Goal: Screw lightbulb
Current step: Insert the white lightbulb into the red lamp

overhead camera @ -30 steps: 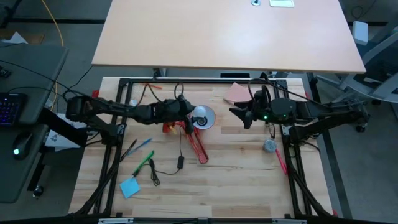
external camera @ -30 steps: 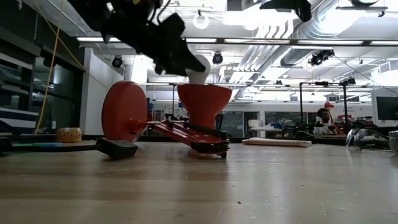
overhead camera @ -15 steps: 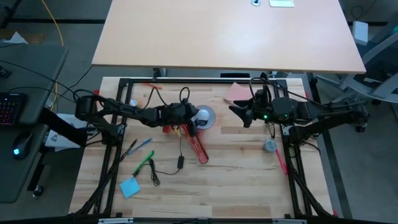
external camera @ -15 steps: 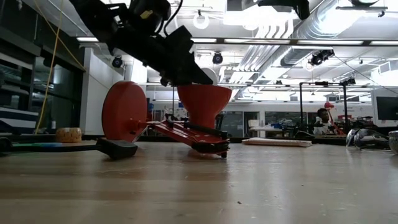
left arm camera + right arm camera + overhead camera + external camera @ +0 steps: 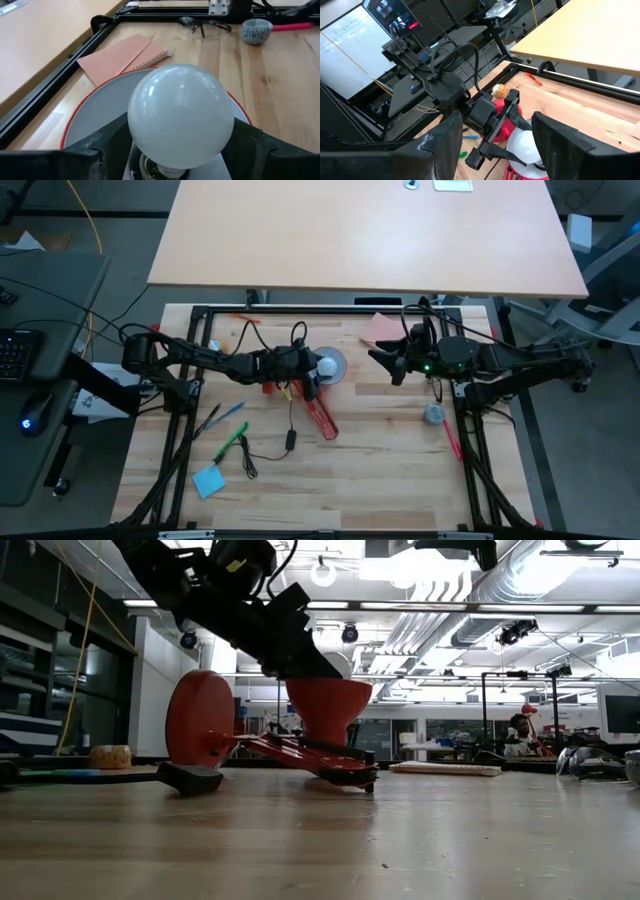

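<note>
The white lightbulb (image 5: pixel 180 112) stands base down inside the red lamp's shade (image 5: pixel 100 115), which opens upward. It also shows in the high view (image 5: pixel 327 366). The lamp lies on the table with its round base (image 5: pixel 200 720) on edge and its folding arm (image 5: pixel 315 755) low. My left gripper (image 5: pixel 312 370) reaches over the shade's rim and is opening around the bulb. In the low view the gripper (image 5: pixel 300 650) hides most of the bulb. My right gripper (image 5: pixel 384 362) hangs open and empty to the right of the shade. My left gripper has the bulb's lower part, just above the silvery screw base (image 5: pixel 159 169), between its two fingers (image 5: pixel 112 139). The fingers slant down from the table's left and stand on either side of the bulb. The bulb is upright in the shade; whether its base sits in the socket is hidden.
A pink notebook (image 5: pixel 380 330) lies behind the shade and a small grey round object (image 5: pixel 433 414) at the right. A black cable (image 5: pixel 290 438), pens (image 5: pixel 228 415), a green marker (image 5: pixel 232 443) and a blue note (image 5: pixel 208 480) lie at the near left.
My left gripper has gone down and a little toward the table's right with the bulb, which has sunk from above the shade's rim into the shade. The lamp's folding arm has shifted slightly on the table.
</note>
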